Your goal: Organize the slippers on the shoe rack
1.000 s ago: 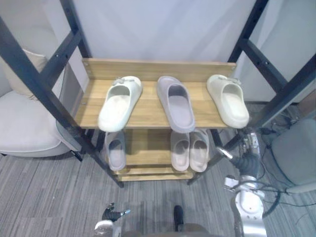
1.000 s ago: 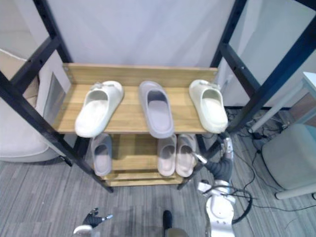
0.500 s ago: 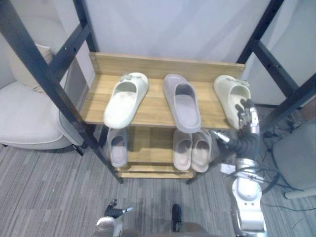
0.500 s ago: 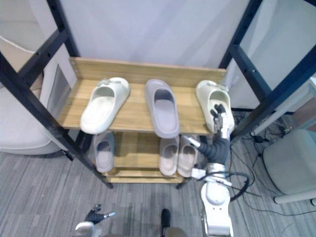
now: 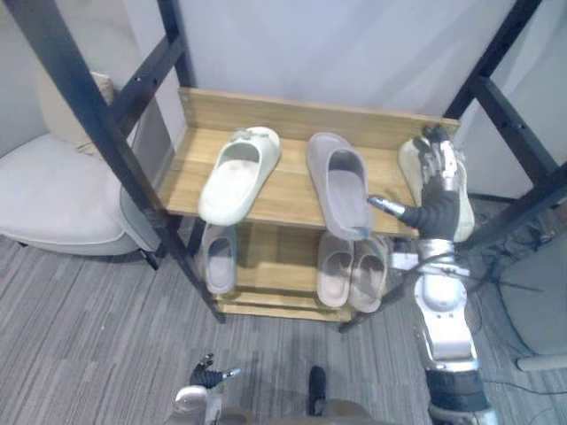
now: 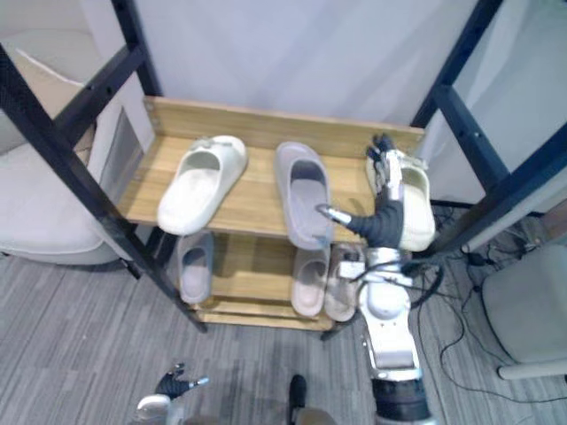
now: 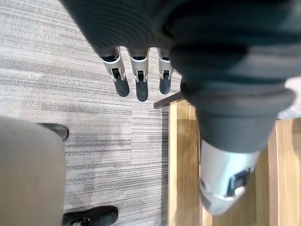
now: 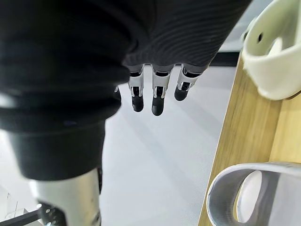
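Observation:
The wooden shoe rack (image 5: 266,197) carries three slippers on its top shelf: a cream one (image 5: 237,171) at the left, a grey-lilac one (image 5: 341,184) in the middle and a cream one (image 6: 416,202) at the right. Below lie a grey slipper (image 5: 218,258) and a beige pair (image 5: 335,273). My right hand (image 5: 440,202) is raised at top-shelf height, over the right cream slipper's inner side, fingers (image 8: 157,94) straight and holding nothing. In the right wrist view the cream slipper (image 8: 277,52) and the grey-lilac one (image 8: 249,188) lie past it. My left hand (image 5: 206,379) hangs low above the carpet, its fingers (image 7: 138,82) straight.
Black metal frame posts (image 5: 97,124) slant across the rack's left side, and others (image 5: 523,177) stand at its right. A white armchair (image 5: 49,195) sits to the left, a grey seat (image 5: 542,305) to the right. Grey carpet (image 5: 106,354) lies before the rack.
My right hand has risen from below the top shelf, beside the lower one, up to the right cream slipper. The whole picture has shifted, so the camera moved. The slippers lie as before.

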Available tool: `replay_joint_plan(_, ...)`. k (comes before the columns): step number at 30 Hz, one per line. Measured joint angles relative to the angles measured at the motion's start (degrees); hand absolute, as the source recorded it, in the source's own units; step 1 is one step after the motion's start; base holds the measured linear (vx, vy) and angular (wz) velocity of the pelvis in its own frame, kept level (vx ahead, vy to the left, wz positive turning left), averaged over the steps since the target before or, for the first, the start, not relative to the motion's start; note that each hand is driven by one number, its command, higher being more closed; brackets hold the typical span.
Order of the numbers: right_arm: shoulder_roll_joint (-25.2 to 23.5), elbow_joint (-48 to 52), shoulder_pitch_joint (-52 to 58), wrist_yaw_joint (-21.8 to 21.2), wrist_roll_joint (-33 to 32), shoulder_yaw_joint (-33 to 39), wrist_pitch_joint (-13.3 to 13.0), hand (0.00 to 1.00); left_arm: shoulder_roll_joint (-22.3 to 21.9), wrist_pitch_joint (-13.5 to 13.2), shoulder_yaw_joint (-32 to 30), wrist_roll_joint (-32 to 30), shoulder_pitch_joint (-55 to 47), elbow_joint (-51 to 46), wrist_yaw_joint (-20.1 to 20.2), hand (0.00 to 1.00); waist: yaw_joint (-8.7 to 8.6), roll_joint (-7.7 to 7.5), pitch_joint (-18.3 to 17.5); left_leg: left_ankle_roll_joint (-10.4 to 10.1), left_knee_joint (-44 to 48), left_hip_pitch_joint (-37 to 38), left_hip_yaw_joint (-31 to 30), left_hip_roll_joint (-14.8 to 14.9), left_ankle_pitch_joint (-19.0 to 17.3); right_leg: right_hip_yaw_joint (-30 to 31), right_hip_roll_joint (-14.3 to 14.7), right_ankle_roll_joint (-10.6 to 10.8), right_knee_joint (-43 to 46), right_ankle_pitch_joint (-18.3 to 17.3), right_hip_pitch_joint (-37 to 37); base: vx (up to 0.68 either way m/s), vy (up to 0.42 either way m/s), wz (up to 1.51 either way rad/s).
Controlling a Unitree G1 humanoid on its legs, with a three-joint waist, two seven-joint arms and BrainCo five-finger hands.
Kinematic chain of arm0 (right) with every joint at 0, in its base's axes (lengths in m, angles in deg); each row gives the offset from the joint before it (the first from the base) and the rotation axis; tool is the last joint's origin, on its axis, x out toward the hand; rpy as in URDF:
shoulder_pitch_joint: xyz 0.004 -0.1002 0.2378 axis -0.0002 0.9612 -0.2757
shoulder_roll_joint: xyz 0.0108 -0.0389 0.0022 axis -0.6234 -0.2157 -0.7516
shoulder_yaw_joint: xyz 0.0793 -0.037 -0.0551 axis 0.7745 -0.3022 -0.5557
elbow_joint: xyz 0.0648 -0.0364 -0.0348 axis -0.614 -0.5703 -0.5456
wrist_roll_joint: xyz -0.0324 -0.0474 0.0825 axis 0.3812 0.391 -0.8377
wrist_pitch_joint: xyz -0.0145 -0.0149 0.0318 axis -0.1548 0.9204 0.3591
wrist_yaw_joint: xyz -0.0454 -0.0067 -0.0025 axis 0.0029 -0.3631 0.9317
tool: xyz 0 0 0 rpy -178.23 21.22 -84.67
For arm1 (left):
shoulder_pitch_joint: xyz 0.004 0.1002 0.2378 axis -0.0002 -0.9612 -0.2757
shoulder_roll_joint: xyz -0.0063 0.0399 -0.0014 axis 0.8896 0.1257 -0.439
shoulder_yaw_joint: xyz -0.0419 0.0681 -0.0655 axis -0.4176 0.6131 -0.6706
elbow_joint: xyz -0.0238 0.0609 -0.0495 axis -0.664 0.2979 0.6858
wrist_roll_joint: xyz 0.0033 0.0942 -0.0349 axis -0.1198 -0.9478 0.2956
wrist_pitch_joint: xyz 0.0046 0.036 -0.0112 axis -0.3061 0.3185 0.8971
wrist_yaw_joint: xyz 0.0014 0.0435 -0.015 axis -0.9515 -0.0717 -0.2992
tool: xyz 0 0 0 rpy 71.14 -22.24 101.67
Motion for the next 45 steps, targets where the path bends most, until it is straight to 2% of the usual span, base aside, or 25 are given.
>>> replay_joint_plan(16, 3.7, -11.6, -3.7, 1.4, 0.5, 6.8, 4.8, 0.00, 0.0, 0.0, 0.1, 0.1, 0.0, -1.1, 0.0, 0.00, 0.14, -0.10, 1.1, 0.0, 0.0, -1.9, -1.7, -0.6, 0.3, -1.7, -0.7, 0.1, 0.0, -0.1, -1.2, 0.01, -0.004, 0.05)
replay_joint_plan(21, 5.7, -12.8, -5.0, 0.7, 0.4, 6.5, 5.1, 0.00, 0.0, 0.0, 0.1, 0.1, 0.0, -1.1, 0.1, 0.00, 0.14, -0.10, 1.1, 0.0, -0.2, -2.0, -1.9, -0.7, 0.3, -2.3, -0.8, 0.1, 0.0, -0.1, -1.2, 0.00, 0.000, 0.01)
replay_joint_plan(29, 9.3, -17.7, -11.0, -2.1, -0.2, 3.0, 5.4, 0.00, 0.0, 0.0, 0.0, 1.4, 0.0, -1.2, 0.2, 0.00, 0.36, -0.27, 1.5, 0.0, -0.2, -2.1, -2.0, -0.7, 0.3, -2.5, -0.9, 0.1, -0.1, -0.1, -1.3, 0.00, 0.000, 0.00)
replay_joint_plan(36, 10.6, -22.6, -15.7, -3.8, -2.0, 0.4, 5.6, 0.00, 0.0, 0.0, -0.1, 2.2, 0.0, -1.9, 0.4, 0.00, 0.41, -0.76, 2.4, 0.1, 0.0, -3.0, -2.6, -0.8, 0.4, -2.9, -1.1, 0.1, 0.0, -0.1, -1.8, 0.01, -0.011, 0.03)
replay_joint_plan(40, 13.2, -25.1, -17.7, -5.4, -2.2, -3.2, 5.7, 0.00, 0.0, 0.0, -0.1, 2.2, 0.0, -2.1, 0.5, 0.00, 0.62, -0.82, 2.4, 0.1, 0.0, -3.0, -2.7, -0.9, 0.4, -3.1, -1.1, 0.1, 0.0, 0.0, -1.8, 0.00, 0.000, 0.00)
replay_joint_plan(44, 13.6, -28.5, -20.1, -6.4, -2.6, -3.9, 5.9, 0.00, 0.0, -0.2, -0.1, 2.2, 0.0, -2.4, 0.6, 0.00, 0.76, -1.32, 2.7, 0.1, 0.0, -3.1, -2.8, -1.1, 0.4, -3.2, -1.3, 0.1, 0.0, 0.0, -1.8, 0.00, 0.000, 0.00)
replay_joint_plan(45, 14.0, -29.3, -20.8, -6.6, -3.0, -4.8, 6.1, 1.00, 0.1, -0.2, -0.1, 2.3, 0.0, -2.6, 0.6, 0.00, 0.79, -1.68, 2.9, 0.1, 0.0, -3.1, -2.8, -1.1, 0.4, -3.2, -1.4, 0.1, 0.0, 0.0, -1.8, 0.00, 0.000, 0.00)
